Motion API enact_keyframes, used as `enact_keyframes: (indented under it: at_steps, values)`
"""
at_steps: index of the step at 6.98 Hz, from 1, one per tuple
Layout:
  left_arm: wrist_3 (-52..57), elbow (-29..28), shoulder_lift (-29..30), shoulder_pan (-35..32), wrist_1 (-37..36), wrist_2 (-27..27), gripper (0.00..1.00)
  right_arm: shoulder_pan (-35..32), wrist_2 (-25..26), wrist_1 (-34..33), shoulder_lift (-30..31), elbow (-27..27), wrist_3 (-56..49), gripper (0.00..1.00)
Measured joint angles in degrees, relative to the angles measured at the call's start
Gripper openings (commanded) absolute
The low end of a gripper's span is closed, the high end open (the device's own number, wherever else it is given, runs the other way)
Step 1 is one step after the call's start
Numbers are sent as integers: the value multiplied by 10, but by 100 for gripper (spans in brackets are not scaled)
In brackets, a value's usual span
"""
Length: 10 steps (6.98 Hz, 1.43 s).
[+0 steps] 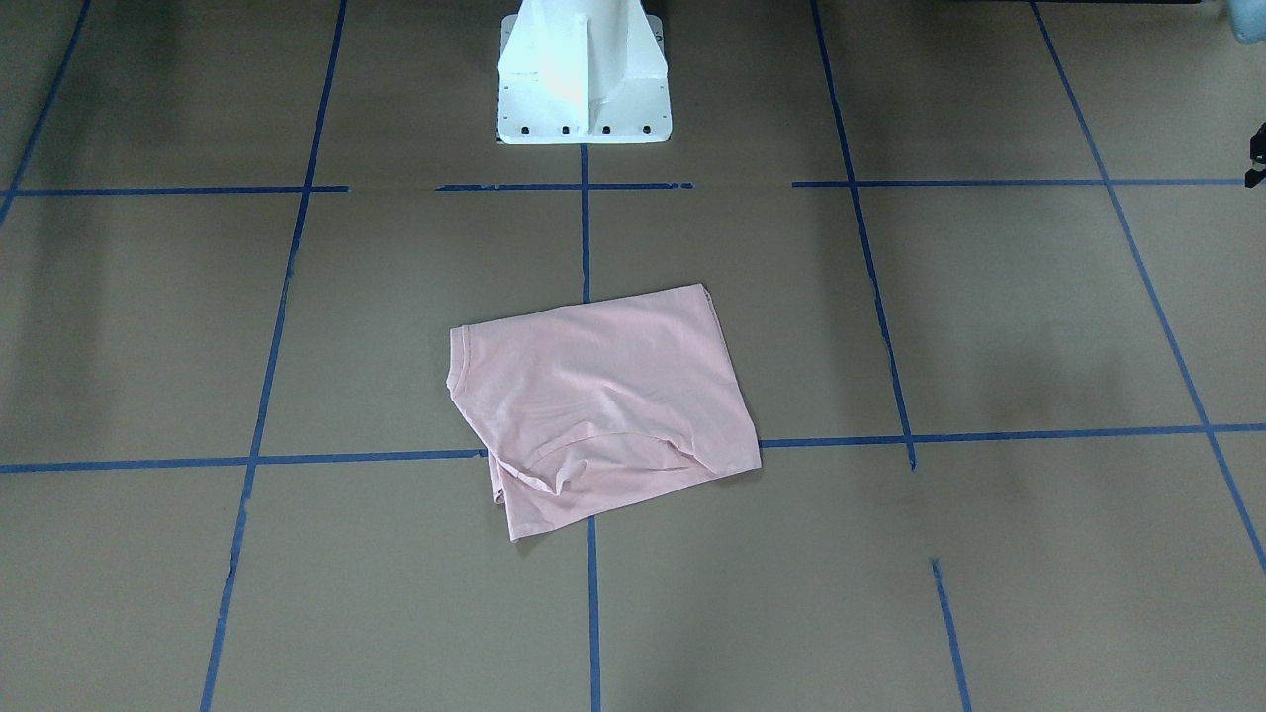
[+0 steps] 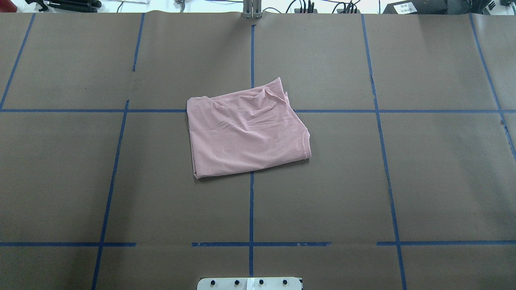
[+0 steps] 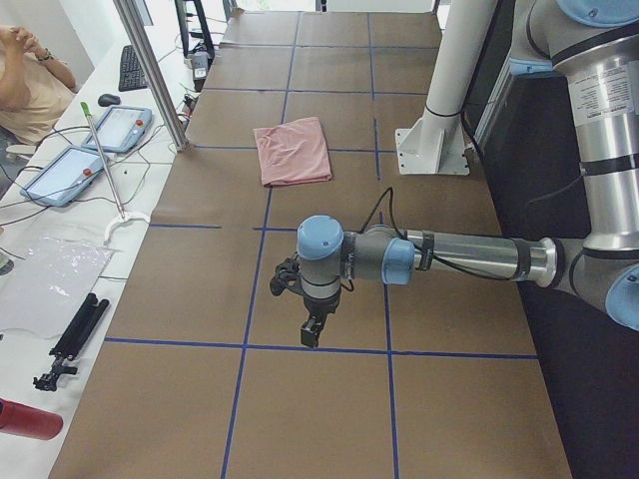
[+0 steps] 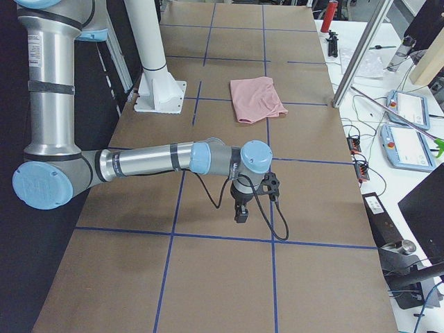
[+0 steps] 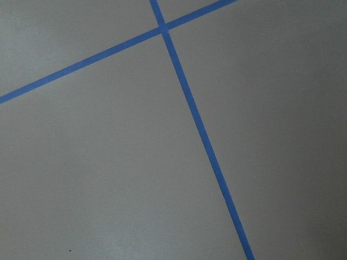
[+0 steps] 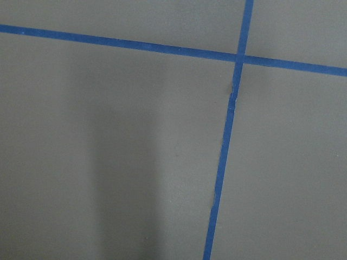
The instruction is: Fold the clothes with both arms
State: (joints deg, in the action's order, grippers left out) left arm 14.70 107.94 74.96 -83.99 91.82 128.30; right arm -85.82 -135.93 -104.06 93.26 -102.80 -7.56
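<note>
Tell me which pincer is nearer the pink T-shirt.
Neither clearly: left pincer and right pincer hang at opposite ends of the table, both far from the T-shirt.

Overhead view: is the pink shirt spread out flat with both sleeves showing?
No, the pink shirt lies folded into a compact, slightly rumpled rectangle on the table.

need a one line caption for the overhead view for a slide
Folded pale pink T-shirt lying across the blue tape grid near the middle of the brown table.

Pale pink T-shirt (image 2: 246, 133), folded, flat, central
</note>
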Motion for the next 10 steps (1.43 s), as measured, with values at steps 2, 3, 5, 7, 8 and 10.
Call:
enact_keyframes:
  at_steps: [2, 3, 5, 7, 8, 10]
  values:
    - [-2, -9, 10, -30, -2, 17, 100, 1, -1, 0, -2, 1, 0, 100]
    - [-8, -14, 22, -42, -8, 23, 100, 2, -4, 0, -2, 2, 0, 100]
    - [-39, -18, 48, -53, -33, 30, 100, 1, -8, 0, -3, 2, 0, 100]
    - [-60, -16, 62, -54, -39, 59, 100, 1, -16, 0, -3, 1, 0, 100]
    - [-65, -14, 64, -55, -37, 71, 100, 1, -22, 0, -3, -1, 1, 100]
    - [-66, -11, 64, -55, -32, 78, 100, 1, -36, 0, -4, -4, 3, 100]
